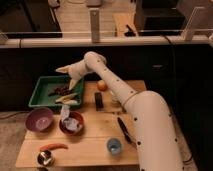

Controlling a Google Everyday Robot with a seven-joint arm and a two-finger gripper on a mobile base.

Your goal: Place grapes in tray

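Hovering hand [66,79]: fingers spread, empty, above tray [42,89] right half
Grapes [61,90]: lying inside tray, below hand
Bench [95,137]: tray at back-left

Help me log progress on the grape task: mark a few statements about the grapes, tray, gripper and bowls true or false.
1. The grapes lie inside the green tray. True.
2. The gripper is over the red bowl. False: it is above the tray's right part, near the grapes.
3. The orange fruit sits in the tray. False: it rests on the table, right of the tray.
4. The purple bowl stands left of the red bowl. True.
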